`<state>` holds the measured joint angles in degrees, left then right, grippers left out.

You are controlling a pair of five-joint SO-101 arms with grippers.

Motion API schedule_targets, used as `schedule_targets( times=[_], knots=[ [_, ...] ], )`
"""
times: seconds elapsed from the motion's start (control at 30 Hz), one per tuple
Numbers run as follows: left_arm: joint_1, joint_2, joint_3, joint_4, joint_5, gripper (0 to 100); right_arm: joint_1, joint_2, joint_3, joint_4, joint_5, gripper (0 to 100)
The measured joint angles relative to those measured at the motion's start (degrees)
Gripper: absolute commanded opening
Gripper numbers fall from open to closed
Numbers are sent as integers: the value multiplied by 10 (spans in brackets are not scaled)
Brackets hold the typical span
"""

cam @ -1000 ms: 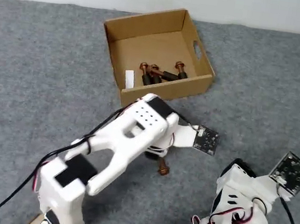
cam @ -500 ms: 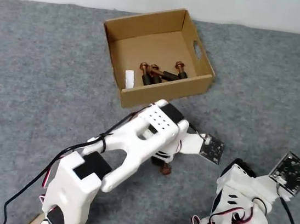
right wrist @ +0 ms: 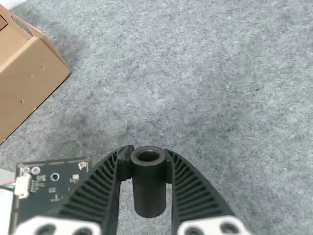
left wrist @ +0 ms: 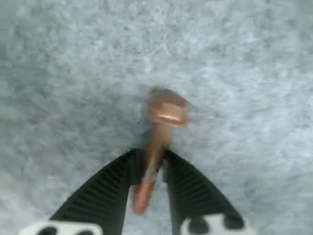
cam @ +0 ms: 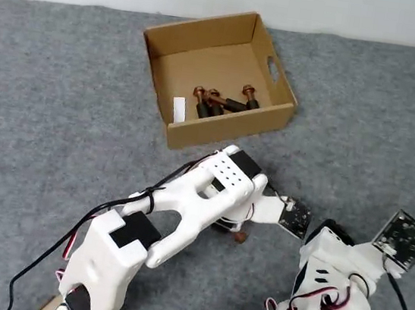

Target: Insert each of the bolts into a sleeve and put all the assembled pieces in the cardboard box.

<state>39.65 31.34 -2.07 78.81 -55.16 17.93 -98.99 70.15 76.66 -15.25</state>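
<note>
Bolt (left wrist: 159, 142): copper-coloured with a hex head. Its shank is clamped between the two black fingers of the left hand (left wrist: 151, 169), and the head juts past the fingertips. From above, the head (cam: 239, 237) peeks out under the left arm's wrist, toward 5 o'clock from the middle of the surface. Whether it touches the carpet cannot be told.
Sleeve (right wrist: 148, 181): a black hollow tube with its open bore showing, gripped between the fingers of the right hand (right wrist: 146, 152) over bare grey carpet.
Assembled pieces (cam: 222, 101): a cluster of copper-headed bolts in dark sleeves, lying together against the 6 o'clock wall inside the cardboard box.
Cardboard box (cam: 226, 131): open-topped, at 12 o'clock on the surface, with a cut-out handle in its 3 o'clock wall. A white label (cam: 179, 108) sits inside near the 7 o'clock corner.
Left arm (cam: 185, 206): white, stretching from 7 o'clock toward the middle, just short of the box.
Right arm (cam: 334, 294): white, folded at 5 o'clock, well apart from the box.
Surface (cam: 61, 105): grey carpet.
</note>
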Motion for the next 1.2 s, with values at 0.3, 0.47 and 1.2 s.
schedule_targets(
  times=[0.3, 0.47, 1.2],
  knots=[
    [-13, -18, 0, 24, 45, 6, 0, 0, 0, 0, 0, 8],
    [-58, -81, 0, 71, 86, 6, 0, 0, 0, 0, 0, 8],
    [-146, -130, 108, 55, 244, 117, 0, 0, 0, 0, 0, 8]
  ],
)
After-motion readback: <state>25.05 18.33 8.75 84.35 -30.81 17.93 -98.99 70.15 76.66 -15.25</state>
